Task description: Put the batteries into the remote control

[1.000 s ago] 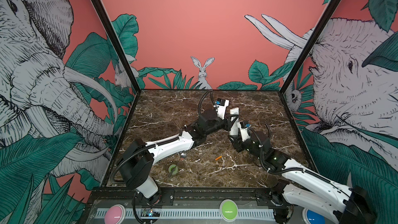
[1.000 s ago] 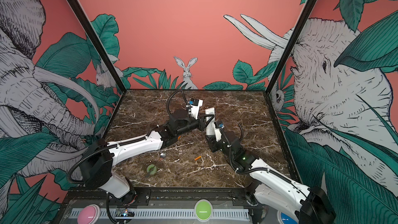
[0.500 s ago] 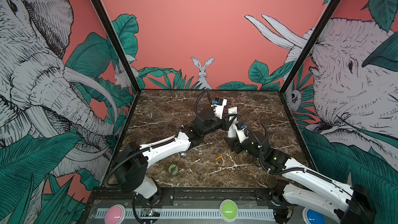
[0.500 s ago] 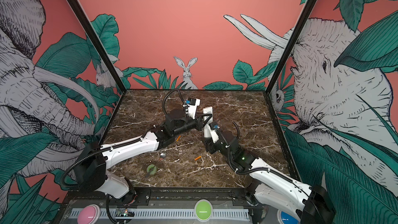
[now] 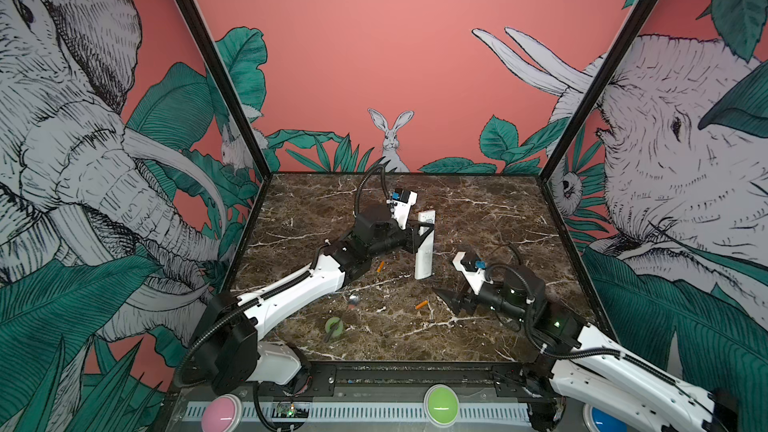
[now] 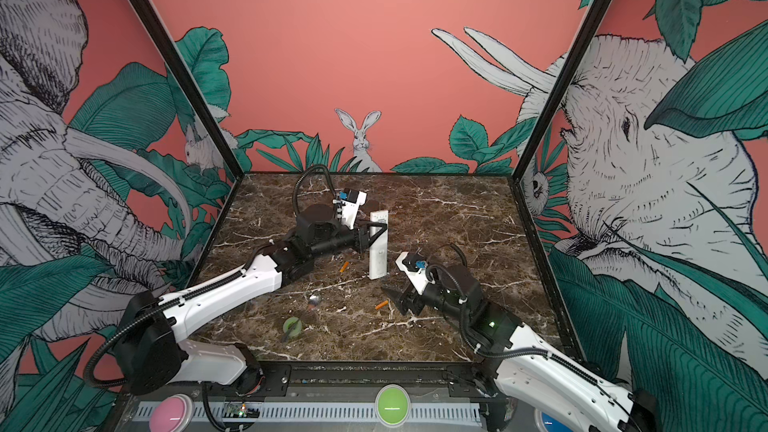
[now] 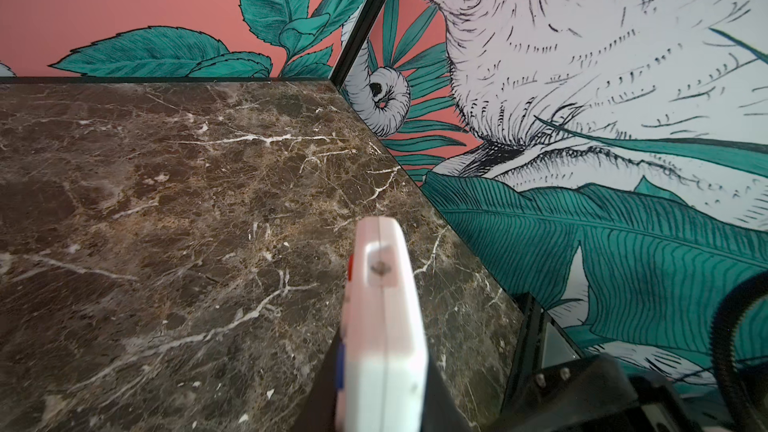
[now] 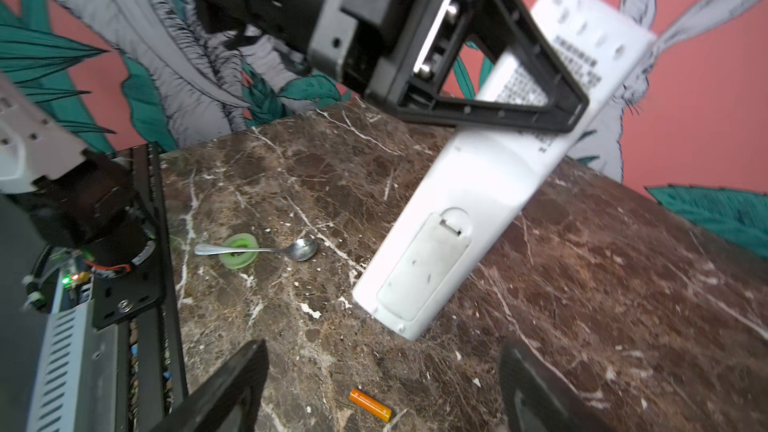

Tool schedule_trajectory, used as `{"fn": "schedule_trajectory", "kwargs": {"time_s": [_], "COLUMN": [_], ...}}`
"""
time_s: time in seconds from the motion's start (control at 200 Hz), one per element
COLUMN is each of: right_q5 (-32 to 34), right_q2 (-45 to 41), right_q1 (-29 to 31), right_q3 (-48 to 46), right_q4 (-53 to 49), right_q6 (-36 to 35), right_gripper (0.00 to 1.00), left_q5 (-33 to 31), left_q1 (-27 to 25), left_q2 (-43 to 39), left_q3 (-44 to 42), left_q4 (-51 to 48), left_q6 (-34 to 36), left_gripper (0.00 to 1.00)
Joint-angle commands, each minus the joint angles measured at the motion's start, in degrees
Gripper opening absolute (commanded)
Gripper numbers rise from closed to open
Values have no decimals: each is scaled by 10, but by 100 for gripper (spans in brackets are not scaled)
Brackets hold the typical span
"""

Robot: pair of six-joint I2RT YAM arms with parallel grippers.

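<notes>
left gripper (image 5: 420, 232) of mine clamps the upright remote control (image 5: 424, 259); my right gripper (image 5: 451, 301) gapes wide, empty, near one battery (image 8: 370, 405).

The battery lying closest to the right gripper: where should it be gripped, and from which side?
Grip the battery across the middle of its orange barrel, coming down from above with the right gripper. It lies flat on the marble table with bare surface on both long sides, so the fingers can straddle it; pinching end to end would likely slip.
</notes>
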Motion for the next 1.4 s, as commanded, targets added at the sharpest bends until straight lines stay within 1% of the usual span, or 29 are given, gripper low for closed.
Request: {"fn": "schedule_trajectory", "kwargs": {"time_s": [0.0, 0.07, 0.2, 0.405, 0.515, 0.62, 0.66, 0.85, 0.965, 1.395], "right_q5": [-49, -48, -23, 15, 20, 29, 32, 50, 56, 57], "right_q2": [-2, 14, 46, 90, 106, 126, 134, 164, 171, 207], "right_q1": [6, 16, 49, 91, 98, 110, 113, 121, 121, 128], "right_q3": [-2, 7, 38, 76, 86, 99, 103, 113, 115, 130], "right_q4": [8, 2, -21, -32, -30, -36, -38, -38, -36, -52], "right_q6": [-54, -74, -126, -182, -192, -203, -208, -220, -224, -233], "right_gripper": [87, 88, 88, 82, 78, 78, 79, 85, 86, 82], "left_q5": [61, 76, 100, 140, 155, 161, 183, 197, 204, 210], "left_q1": [13, 19, 26, 44, 46, 46, 46, 46, 46, 46], "left_q2": [-39, -48, -58, -58, -57, -55, -54, -52, -50, -49], "left_q3": [-11, -12, -19, -49, -62, -67, -69, -77, -81, -85], "left_q4": [-43, -63, -86, -64, -45, -34, -31, -16, -5, 8], "left_q6": [9, 10, 14, -3, -14, -20, -21, -28, -35, -48], "left_gripper": [0, 0, 0, 0, 0, 0, 0, 0, 0, 0]}}
